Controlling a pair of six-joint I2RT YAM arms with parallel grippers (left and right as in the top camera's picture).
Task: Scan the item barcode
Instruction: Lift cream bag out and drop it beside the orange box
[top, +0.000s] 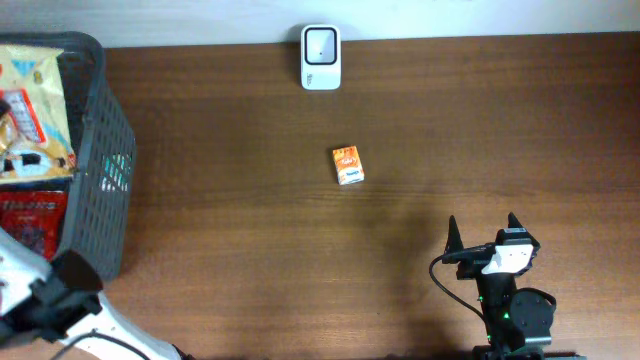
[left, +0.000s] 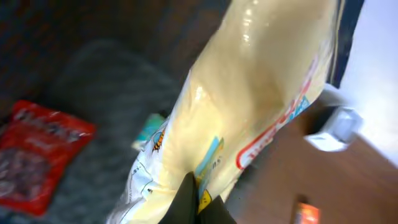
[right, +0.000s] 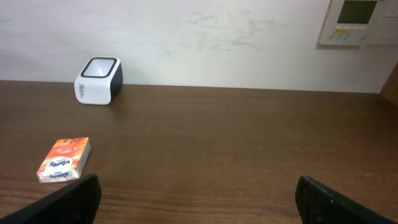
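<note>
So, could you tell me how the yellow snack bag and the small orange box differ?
The yellow snack bag is pinched by the left gripper at the basket; the small orange box lies free on the table. The bag is far larger. Both are packaged items.

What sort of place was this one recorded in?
Likely a mock shop checkout: a white barcode scanner by the wall, a dark basket of snack bags, and a small orange box on the wooden table.
</note>
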